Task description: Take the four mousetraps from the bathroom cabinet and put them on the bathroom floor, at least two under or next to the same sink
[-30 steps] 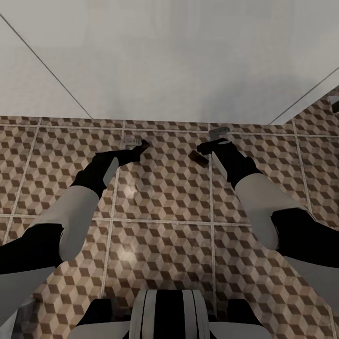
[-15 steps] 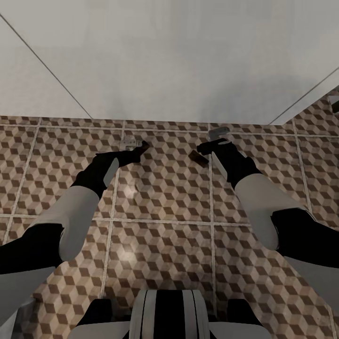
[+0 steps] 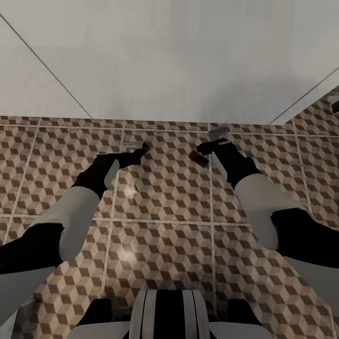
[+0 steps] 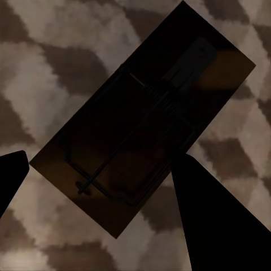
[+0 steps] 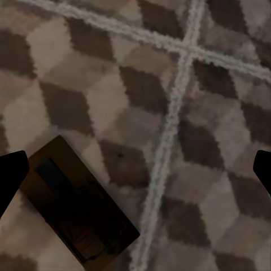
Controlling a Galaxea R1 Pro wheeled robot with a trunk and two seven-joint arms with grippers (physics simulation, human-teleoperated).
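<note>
Cube-patterned tiles of the bathroom floor fill the lower two thirds of the head view, running up to a plain white surface that takes the whole top of the frame; I cannot tell from here whether that white is the sink or something else. One mousetrap lies flat on the tiles right of centre, just beside the tip of the right gripper. In the right wrist view that mousetrap sits at the lower left of the frame, close to a pale grout line, and the two dark fingertips show only at the far left and right edges, spread wide with the trap not held between them. A second mousetrap shows as a dark sliver at the tip of the left gripper, left of centre in the head view. In the left wrist view this mousetrap lies diagonally across the middle of the frame, its thin wire parts visible on the dark plate, with tile pattern behind it. The left fingers stand apart at the lower corners; whether they touch the trap's edges I cannot tell. Small grey metal fittings sit on the floor just above each gripper, near the white edge
</note>
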